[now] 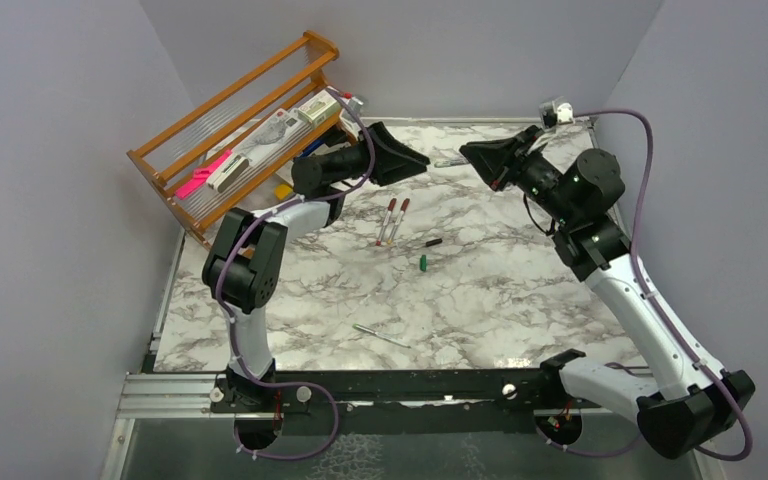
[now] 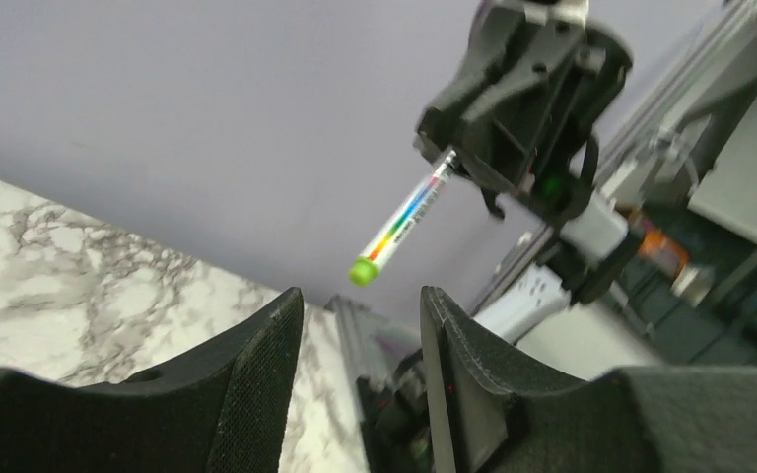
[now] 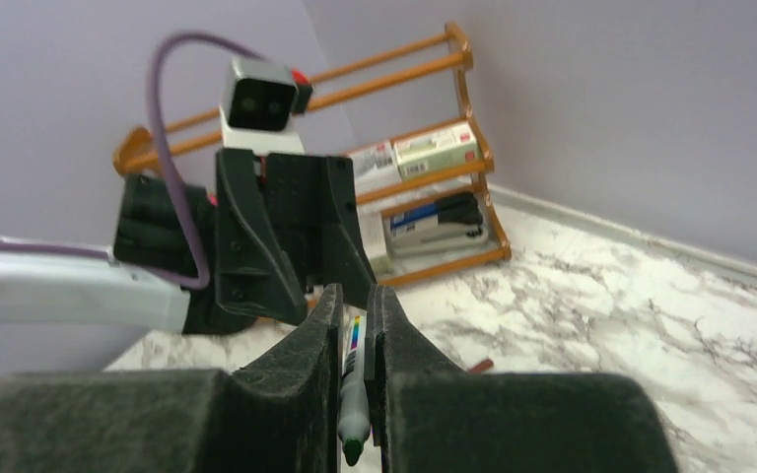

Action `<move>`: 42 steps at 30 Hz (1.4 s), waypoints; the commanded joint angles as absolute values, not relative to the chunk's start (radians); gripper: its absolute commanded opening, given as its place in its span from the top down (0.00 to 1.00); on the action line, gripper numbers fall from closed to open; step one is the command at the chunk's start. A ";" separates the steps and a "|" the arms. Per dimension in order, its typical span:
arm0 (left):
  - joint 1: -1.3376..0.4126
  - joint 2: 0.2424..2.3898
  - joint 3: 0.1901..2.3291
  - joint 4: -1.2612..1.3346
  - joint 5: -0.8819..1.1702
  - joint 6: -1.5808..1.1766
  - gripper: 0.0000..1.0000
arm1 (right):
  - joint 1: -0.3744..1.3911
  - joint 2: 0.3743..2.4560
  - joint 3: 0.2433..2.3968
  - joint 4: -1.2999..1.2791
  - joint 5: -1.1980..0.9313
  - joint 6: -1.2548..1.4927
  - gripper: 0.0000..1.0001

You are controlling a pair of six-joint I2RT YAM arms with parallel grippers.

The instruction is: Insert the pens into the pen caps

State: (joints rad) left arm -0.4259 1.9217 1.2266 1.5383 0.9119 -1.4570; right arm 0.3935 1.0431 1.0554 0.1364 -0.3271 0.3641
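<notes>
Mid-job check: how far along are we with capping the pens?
About halfway. Done: two pens with red caps on; a green cap and a dark cap lie loose on the table. In hand: right gripper shut on one pen in mid-air, left gripper open and empty, facing it. Left: that pen, plus the uncapped pen lying near the front of the table.

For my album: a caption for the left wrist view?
Right arm's jaws point a rainbow-striped pen at the left arm's open jaws.

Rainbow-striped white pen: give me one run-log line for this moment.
right gripper: shut on white rainbow-striped pen | left gripper: open, empty | stubby green cap: loose on marble table
</notes>
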 commanded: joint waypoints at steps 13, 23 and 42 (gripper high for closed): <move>-0.534 1.905 1.282 1.761 1.386 -1.276 0.37 | 0.398 1.221 1.276 -0.362 -0.614 0.200 0.99; -0.571 1.948 1.330 1.761 1.410 -1.304 0.57 | 0.398 1.221 1.248 -0.342 -0.621 0.205 0.99; -0.528 2.012 1.265 1.760 1.252 -1.276 1.00 | 0.397 1.137 1.166 -0.267 -0.413 0.247 0.55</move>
State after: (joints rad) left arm -0.5659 2.0018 1.3155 1.5402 1.3540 -1.3022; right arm 0.4000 1.2037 1.2015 -0.3294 -0.5995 0.2340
